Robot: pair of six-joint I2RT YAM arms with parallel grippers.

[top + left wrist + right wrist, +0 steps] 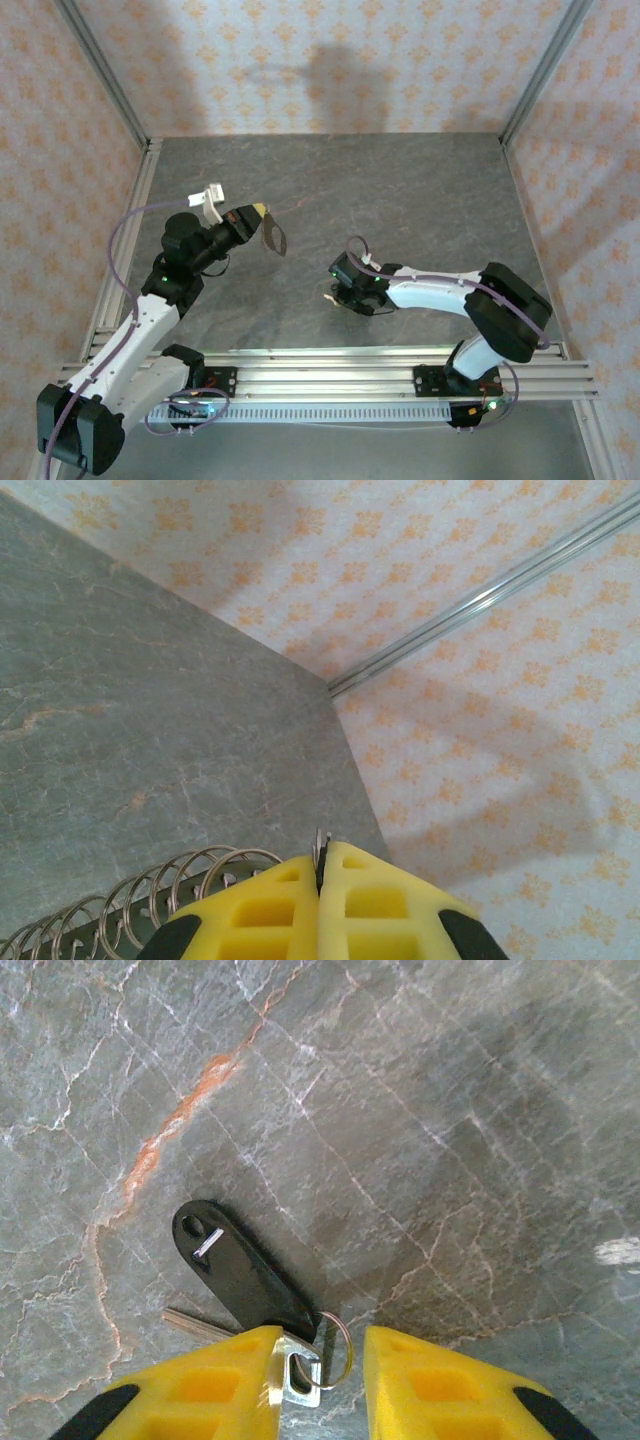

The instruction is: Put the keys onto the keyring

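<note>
My left gripper (260,211) is raised over the left of the table and shut on the keyring (274,236), a tan-brown loop hanging from its tips. In the left wrist view the yellow fingers (270,910) pinch a thin metal edge, and a row of wire rings (160,895) runs off to the lower left. The keys (300,1370) lie flat on the table: a silver key with a black tag (240,1265) and a small split ring (338,1345). My right gripper (320,1338) is low over them, open, with the key's head and the small ring between its fingers. The left finger touches the key head.
The grey marbled tabletop (400,200) is walled by patterned panels (330,60) at the back and sides. An aluminium rail (330,365) with the arm bases runs along the near edge.
</note>
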